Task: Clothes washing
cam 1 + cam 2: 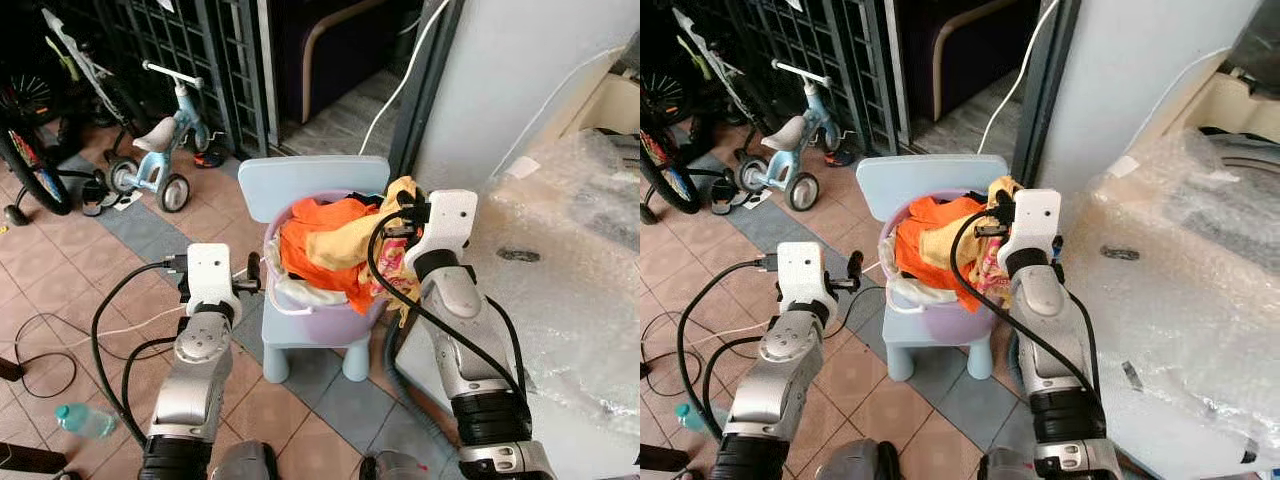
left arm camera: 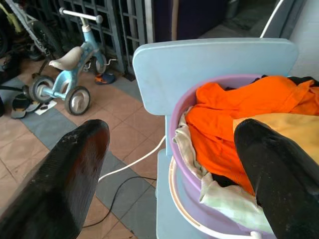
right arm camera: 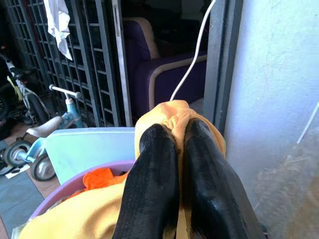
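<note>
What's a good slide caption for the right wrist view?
Right pincer shut on a yellow garment above the purple laundry basket.

You have a tiled floor (image 1: pixel 60 260) carrying a small blue chair (image 1: pixel 312 185), which stands just in front of the doorway. On the chair's seat sits a purple basin (image 1: pixel 330 310) heaped with clothes (image 1: pixel 320 240). To your left, a child's tricycle (image 1: pixel 160 155) stands on the tiles beside a bicycle wheel (image 1: pixel 30 165). A plastic bottle (image 1: pixel 85 420) lies on the floor near your left arm, and black cables (image 1: pixel 45 350) trail across the tiles.
</note>
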